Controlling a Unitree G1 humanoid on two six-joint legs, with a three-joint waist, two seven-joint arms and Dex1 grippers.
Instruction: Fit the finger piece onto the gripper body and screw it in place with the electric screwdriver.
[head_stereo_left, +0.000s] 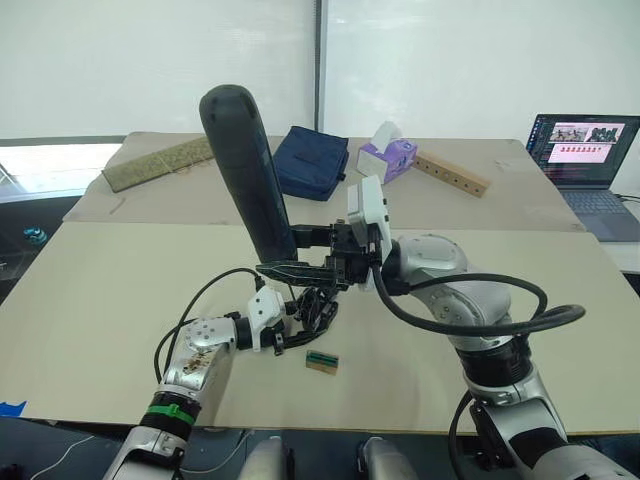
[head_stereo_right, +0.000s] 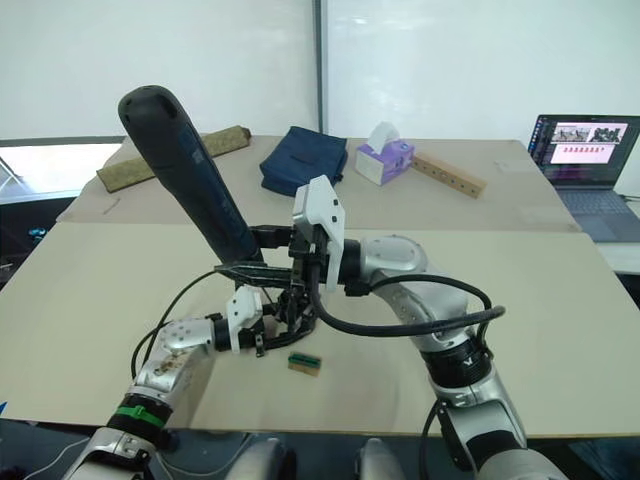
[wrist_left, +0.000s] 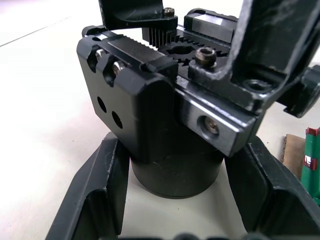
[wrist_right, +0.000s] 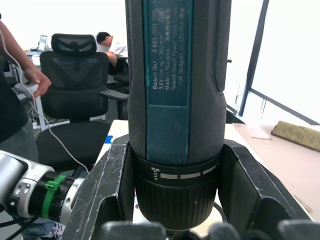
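Screwdriver (wrist_right: 175, 100) between right jaws, gripper body (wrist_left: 170, 125) between left jaws

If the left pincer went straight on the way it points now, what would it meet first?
It already holds the gripper body between its fingers. Beyond that, probably the screwdriver and right pincer; depth is unclear.

Electric screwdriver (wrist_right: 172, 100): matt black, rubbery-looking grip, smoother teal label panel. Gripper body (wrist_left: 165, 115): matt black plastic housing, bare brushed-metal block and steel screws just beside it. Table (head_stereo_left: 120, 290): matt beige.
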